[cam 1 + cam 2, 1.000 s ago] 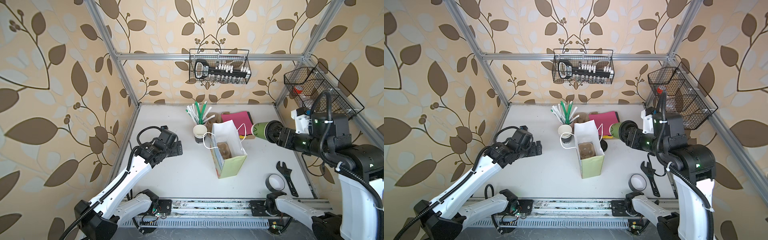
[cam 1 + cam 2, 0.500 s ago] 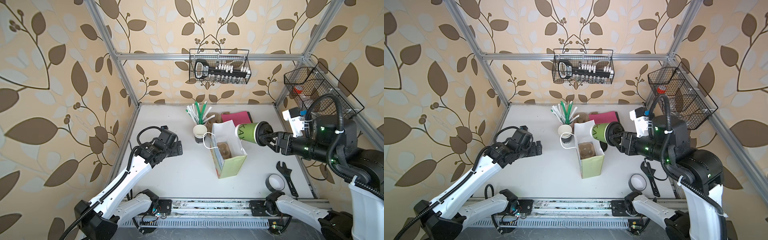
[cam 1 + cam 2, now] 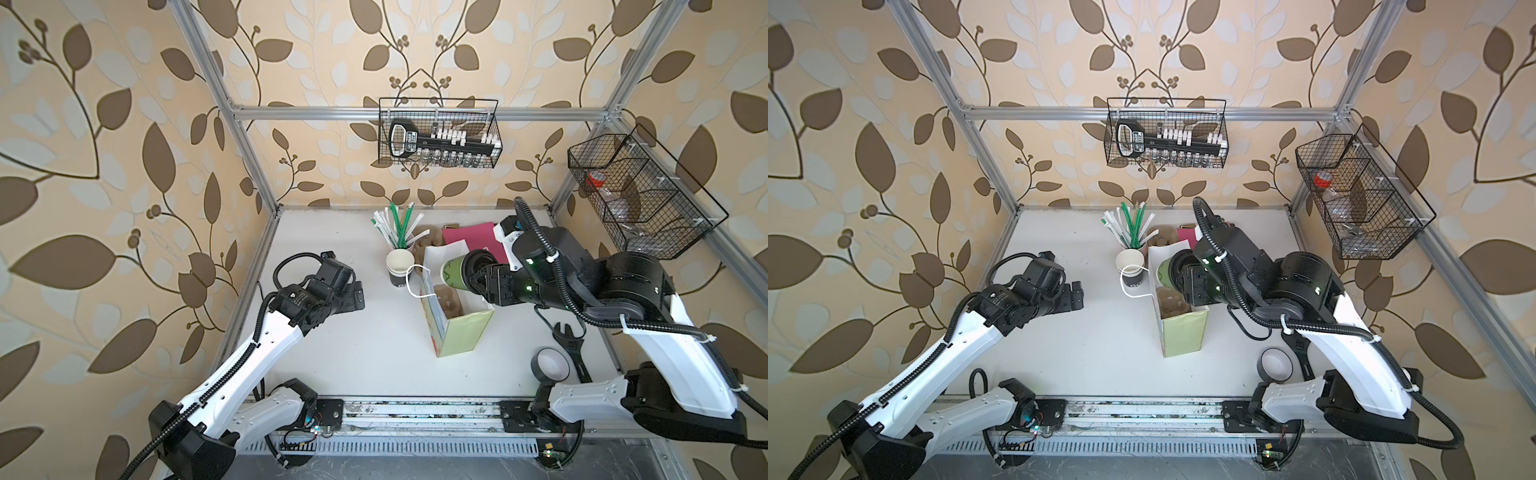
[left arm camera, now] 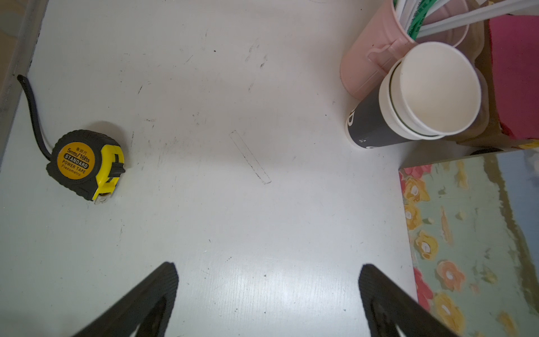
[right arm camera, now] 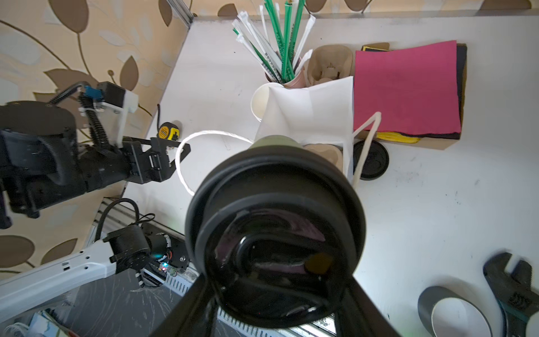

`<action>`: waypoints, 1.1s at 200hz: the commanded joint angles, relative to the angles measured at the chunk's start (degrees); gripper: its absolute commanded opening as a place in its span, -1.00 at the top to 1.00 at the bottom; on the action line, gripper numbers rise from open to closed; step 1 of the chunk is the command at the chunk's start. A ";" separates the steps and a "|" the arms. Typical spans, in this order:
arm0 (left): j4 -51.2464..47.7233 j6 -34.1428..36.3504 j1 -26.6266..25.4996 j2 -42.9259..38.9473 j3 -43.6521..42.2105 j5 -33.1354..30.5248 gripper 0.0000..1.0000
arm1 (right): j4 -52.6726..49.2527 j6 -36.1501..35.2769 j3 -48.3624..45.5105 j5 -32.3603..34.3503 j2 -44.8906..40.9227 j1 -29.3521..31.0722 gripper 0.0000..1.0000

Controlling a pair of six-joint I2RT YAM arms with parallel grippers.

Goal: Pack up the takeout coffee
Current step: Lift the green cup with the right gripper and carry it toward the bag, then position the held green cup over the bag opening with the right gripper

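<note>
Right end effector [image 3: 478,276] slanting down, coffee [image 3: 453,272] tilted

White worktop [image 3: 365,345], scuffed, pale. Paper bag [image 3: 465,336] stands upright mid-surface, mouth open, green end panel facing the near edge. Stacked cups [image 3: 400,266] just beside its far-left corner; pink straw holder [image 4: 367,58] touching the stack behind. Cardboard cup carrier [image 5: 326,62] next to the holder. Magenta sheets [image 5: 408,87] lie flat at back right. Loose black lid [image 5: 374,160] beside the bag. Tape roll [image 3: 550,365] and black wrench [image 3: 569,338] near right, front. Tape measure [image 4: 84,163] close to a side edge.
</note>
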 commanded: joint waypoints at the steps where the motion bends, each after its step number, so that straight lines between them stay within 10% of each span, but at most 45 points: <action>1: -0.48 0.90 0.55 -0.08 1.22 -0.02 -0.98 | -5.20 3.10 2.56 3.83 2.89 0.81 0.20; 220: -0.41 1.15 0.54 0.23 1.15 0.69 -0.98 | -5.27 -6.42 -8.94 -7.36 15.70 -8.43 0.22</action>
